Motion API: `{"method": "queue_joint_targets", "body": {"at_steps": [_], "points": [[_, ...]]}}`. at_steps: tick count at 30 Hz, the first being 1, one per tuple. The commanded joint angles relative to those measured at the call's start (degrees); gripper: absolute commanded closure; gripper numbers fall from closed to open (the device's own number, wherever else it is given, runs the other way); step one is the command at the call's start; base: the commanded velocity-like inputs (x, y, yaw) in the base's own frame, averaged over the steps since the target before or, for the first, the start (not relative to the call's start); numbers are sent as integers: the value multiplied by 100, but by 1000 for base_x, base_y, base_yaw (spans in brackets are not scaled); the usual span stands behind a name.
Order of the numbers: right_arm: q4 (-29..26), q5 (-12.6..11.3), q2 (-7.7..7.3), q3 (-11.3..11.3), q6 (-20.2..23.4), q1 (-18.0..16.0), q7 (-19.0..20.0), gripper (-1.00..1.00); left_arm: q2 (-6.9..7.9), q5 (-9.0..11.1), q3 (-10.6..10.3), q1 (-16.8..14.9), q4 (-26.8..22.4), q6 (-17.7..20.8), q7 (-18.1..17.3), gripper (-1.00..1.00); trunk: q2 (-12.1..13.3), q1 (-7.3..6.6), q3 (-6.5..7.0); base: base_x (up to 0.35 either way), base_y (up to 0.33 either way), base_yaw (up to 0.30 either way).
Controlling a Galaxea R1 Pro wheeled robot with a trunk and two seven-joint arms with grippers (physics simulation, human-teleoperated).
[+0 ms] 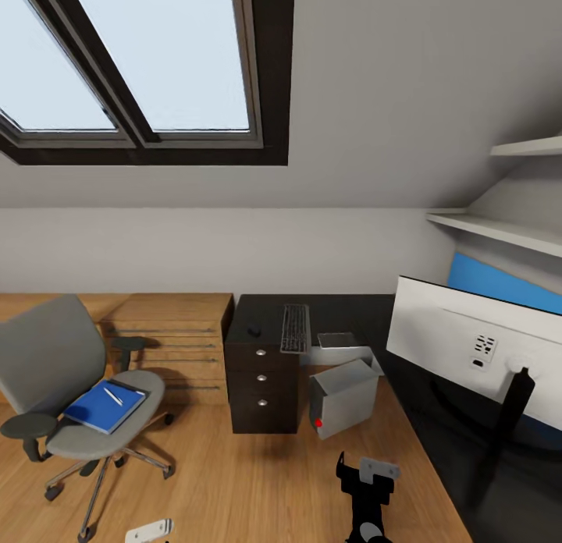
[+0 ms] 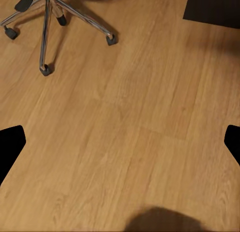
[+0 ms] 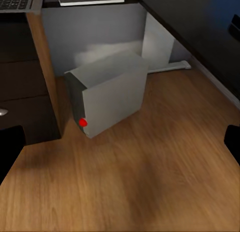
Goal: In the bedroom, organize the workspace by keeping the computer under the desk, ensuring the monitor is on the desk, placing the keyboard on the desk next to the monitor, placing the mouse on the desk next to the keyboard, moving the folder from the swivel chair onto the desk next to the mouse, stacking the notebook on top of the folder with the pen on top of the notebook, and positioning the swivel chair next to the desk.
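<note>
Black right arm [image 1: 365, 500] with grey bracket; black fingertips [image 3: 10, 152]

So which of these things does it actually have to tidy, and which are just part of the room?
For the job: folder with the pen on it, on the swivel chair; keyboard, mouse, notebook and monitor on the desk; computer on the floor.

Just there: wooden drawer chest, wall shelves, skylight.
</note>
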Motion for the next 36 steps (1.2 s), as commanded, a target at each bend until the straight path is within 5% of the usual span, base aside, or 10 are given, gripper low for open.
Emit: {"method": "queue_joint_targets", "body": {"at_steps": [1, 6, 7, 12, 19, 24, 28, 36], "points": [[5, -60, -1, 50, -24, -2, -19, -100, 9, 45, -35, -1, -8, 22, 53, -100, -4, 3, -2, 22, 17, 0], [0, -54, -1, 60, -24, 0, -8, -100, 8, 41, -36, -1, -8, 22, 54, -100, -4, 3, -2, 8, 6, 0], [-439, 21, 54, 282, 51, -4, -31, -100, -2, 58, -32, -1, -580, 46, 71, -100, -4, 3, -2, 0, 0, 0], [-1278, 39, 104, 357, 582, -7, -51, -100, -62, 61, -23, -1, -1361, 96, 88, -100, -4, 3, -2, 0, 0, 0], [-2907, 51, 109, 372, 2351, -12, -49, -100, -149, 60, -33, -1, -2210, 290, 110, -100, -4, 3, -2, 0, 0, 0], [-4113, 46, 88, 343, 3681, -52, -52, -100, -187, 65, -36, 1, -2708, 782, 121, -100, -4, 3, -2, 0, 0, 0], [-4778, 44, 55, 273, 4770, -466, -61, -100, -218, 71, -27, 1, -3238, 1460, 134, -100, -4, 3, -2, 0, 0, 0], [-4989, 38, -15, -153, 5859, -1633, -71, -100, -228, 296, -9, -390, -3545, 2388, 138, -100, -4, 3, -2, 0, 0, 0]]}}
